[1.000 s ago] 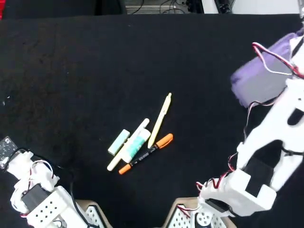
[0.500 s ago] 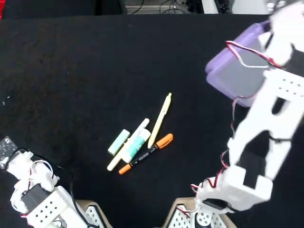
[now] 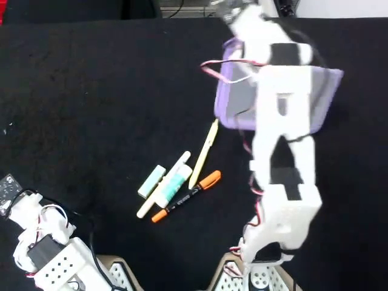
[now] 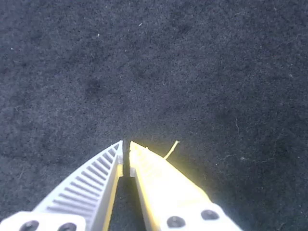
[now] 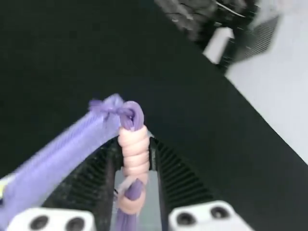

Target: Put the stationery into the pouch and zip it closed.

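The purple pouch point(image 3: 321, 97) hangs over the table's far middle under the right arm. My right gripper point(image 5: 132, 144) is shut on the pouch's pink-and-purple zipper pull point(image 5: 132, 139), with the purple zip edge point(image 5: 57, 149) trailing off beside it. The stationery lies in a cluster at the centre front: a cream pen point(image 3: 205, 153), an orange marker point(image 3: 188, 196), a white pen point(image 3: 162, 193), a teal tube point(image 3: 176, 183) and a pale green eraser point(image 3: 151, 180). My left gripper point(image 4: 126, 145) is shut and empty above bare black cloth, at the near left corner point(image 3: 42, 242).
Black cloth point(image 3: 91, 91) covers the whole table, with open room on the left half. Beyond the far edge are cables and equipment point(image 3: 200, 7). The right arm's white links point(image 3: 285, 157) stretch from the front edge to the pouch.
The right arm has swung left from the far right edge, carrying the pouch to just beyond the cream pen's tip. The left arm and the stationery have not moved.
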Robot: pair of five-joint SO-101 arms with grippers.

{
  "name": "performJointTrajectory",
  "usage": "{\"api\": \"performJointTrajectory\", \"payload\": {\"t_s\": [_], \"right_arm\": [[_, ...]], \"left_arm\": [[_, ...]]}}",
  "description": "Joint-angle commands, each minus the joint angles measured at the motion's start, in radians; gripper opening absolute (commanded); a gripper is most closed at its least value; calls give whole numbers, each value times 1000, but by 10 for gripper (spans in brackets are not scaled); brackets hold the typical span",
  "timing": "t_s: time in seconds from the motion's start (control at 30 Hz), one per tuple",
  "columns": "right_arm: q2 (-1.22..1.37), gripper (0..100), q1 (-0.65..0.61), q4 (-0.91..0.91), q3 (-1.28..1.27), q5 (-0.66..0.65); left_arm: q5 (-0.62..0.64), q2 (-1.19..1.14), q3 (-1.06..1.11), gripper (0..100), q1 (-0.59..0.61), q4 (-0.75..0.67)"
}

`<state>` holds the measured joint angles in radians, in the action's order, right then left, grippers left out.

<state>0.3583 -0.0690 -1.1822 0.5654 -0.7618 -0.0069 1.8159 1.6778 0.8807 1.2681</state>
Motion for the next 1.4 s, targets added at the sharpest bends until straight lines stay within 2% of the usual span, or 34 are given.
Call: {"api": "performJointTrajectory", "payload": {"t_s": [0.0,0.17,0.5,0.67,0.8,1.0,1.37], "right_arm": [[2,11,-110,20,13,44],[2,11,-218,-72,13,176],[-96,11,-302,-431,5,187],[-128,11,-423,-582,4,189],[-194,11,-537,-577,-76,259],[-371,11,-695,-577,-283,265],[-885,11,-715,-566,-774,258]], "left_arm": [[-2,5,22,30,8,5],[-2,5,22,30,8,5],[-2,5,22,30,8,5],[-2,5,22,30,8,5],[-2,5,22,30,8,5],[-2,5,22,30,8,5],[-2,5,22,30,7,5]]}}
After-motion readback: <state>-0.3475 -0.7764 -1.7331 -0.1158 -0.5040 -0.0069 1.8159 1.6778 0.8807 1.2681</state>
